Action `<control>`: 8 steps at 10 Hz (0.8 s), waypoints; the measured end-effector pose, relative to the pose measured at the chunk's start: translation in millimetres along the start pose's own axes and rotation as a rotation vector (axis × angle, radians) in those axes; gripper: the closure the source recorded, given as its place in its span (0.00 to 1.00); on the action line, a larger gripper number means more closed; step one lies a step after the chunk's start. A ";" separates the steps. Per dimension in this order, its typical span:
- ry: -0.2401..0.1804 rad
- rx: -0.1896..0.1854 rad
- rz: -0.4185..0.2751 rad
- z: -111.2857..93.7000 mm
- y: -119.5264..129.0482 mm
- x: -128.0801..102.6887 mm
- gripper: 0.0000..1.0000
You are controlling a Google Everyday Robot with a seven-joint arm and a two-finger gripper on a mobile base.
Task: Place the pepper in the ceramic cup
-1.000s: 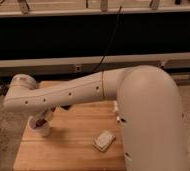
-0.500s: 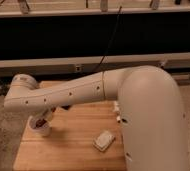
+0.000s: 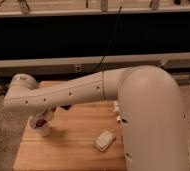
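The white ceramic cup (image 3: 42, 130) stands near the left edge of the wooden table (image 3: 78, 150). A dark red pepper (image 3: 39, 121) shows at the cup's mouth. My gripper (image 3: 49, 116) reaches down from under the pale forearm to that same spot, shut on the pepper. The forearm hides most of the gripper, and the wrist and gripper cover part of the cup's rim.
A pale, flat rectangular object (image 3: 104, 141) lies on the table right of centre. My big white arm (image 3: 148, 115) covers the table's right side. Speckled floor (image 3: 3, 135) lies left of the table, and a dark bench front runs behind.
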 end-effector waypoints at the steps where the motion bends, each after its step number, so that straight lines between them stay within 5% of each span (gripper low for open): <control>1: -0.001 0.000 0.005 -1.1 0.6 1.6 0.94; 4: 0.010 -0.003 -0.012 -2.7 -6.1 -4.1 0.84; 7: 0.006 0.001 -0.038 -1.1 -20.7 -15.0 1.00; 8: -0.001 0.001 -0.049 0.6 -25.3 -18.2 0.96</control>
